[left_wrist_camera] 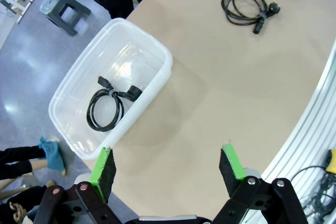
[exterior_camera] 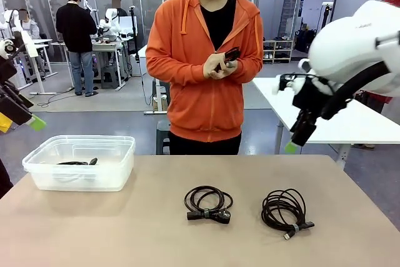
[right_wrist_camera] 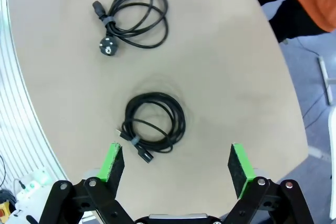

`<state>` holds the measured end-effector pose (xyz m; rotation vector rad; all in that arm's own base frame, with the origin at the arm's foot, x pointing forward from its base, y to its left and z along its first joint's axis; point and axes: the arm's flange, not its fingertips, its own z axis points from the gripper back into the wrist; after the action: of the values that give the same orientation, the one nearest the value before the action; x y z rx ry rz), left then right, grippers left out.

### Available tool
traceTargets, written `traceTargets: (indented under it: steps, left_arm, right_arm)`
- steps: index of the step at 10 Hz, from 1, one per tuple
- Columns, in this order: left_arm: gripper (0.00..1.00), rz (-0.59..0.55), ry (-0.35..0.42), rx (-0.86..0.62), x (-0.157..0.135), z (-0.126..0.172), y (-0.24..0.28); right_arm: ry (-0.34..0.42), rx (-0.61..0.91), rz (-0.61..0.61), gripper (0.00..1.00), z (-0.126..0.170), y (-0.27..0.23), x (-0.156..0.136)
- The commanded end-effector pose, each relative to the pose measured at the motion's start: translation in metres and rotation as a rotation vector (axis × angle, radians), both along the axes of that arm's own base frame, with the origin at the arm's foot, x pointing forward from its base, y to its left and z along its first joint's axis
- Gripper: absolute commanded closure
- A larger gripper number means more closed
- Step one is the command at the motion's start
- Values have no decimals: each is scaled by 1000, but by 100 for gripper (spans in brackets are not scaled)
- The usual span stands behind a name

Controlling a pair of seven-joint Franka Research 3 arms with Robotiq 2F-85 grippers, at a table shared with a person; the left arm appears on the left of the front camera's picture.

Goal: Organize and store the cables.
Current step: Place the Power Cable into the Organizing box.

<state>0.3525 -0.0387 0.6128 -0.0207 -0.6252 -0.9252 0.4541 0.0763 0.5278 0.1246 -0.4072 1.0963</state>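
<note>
- Right tool (right_wrist_camera: pixel 176 155): fingers spread wide, green pads apart, nothing between them. It hangs above the right part of the table (exterior_camera: pixel 125 229), clear of the surface.
- Left tool (left_wrist_camera: pixel 167 157): also spread wide and empty. It is raised at the table's left edge, above and to the left of the bin (exterior_camera: pixel 81 178).
- Right-hand cable (right_wrist_camera: pixel 155 124): a black coil lying flat on the table, bound by a tie, with small plug ends at its near side. In the right wrist view it sits just ahead of the right tool's pads, not touching them.
- Middle cable (exterior_camera: pixel 208 203): a second black coil flat on the table near its centre, tied, with a round plug (the larger plug of the two). It lies beside the right-hand cable, with a clear gap between them.
- Bin: clear plastic and open-topped, on the left part of the table, well apart from both loose coils.
- Stored cable (left_wrist_camera: pixel 107 107): a black tied coil lying on the bin's bottom, plug ends pointing towards the middle.
- Person (exterior_camera: pixel 206 92): stands at the far side in an orange hooded top. Both hands (exterior_camera: pixel 220 65) are together at the chest around a small dark object (what it is I cannot tell).
</note>
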Motion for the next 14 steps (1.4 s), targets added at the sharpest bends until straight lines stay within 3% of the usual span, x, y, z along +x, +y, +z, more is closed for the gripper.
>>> traceTargets:
  steps: [1, 6, 10, 14]
  left_arm:
    - [0, 15, -1, -1, 0, 1, -1]
    - [0, 15, -1, -1, 0, 1, -1]
    - [0, 15, -1, -1, 0, 1, -1]
    - [0, 15, -1, -1, 0, 1, -1]
  right_arm:
    - [-27, 53, -34, 0, 1, -28, -7]
    - [-19, 148, -126, 0, 4, -92, -14]
    - [8, 240, -36, 0, 19, -117, -36]
    - [-10, 263, -51, 0, 19, -127, -47]
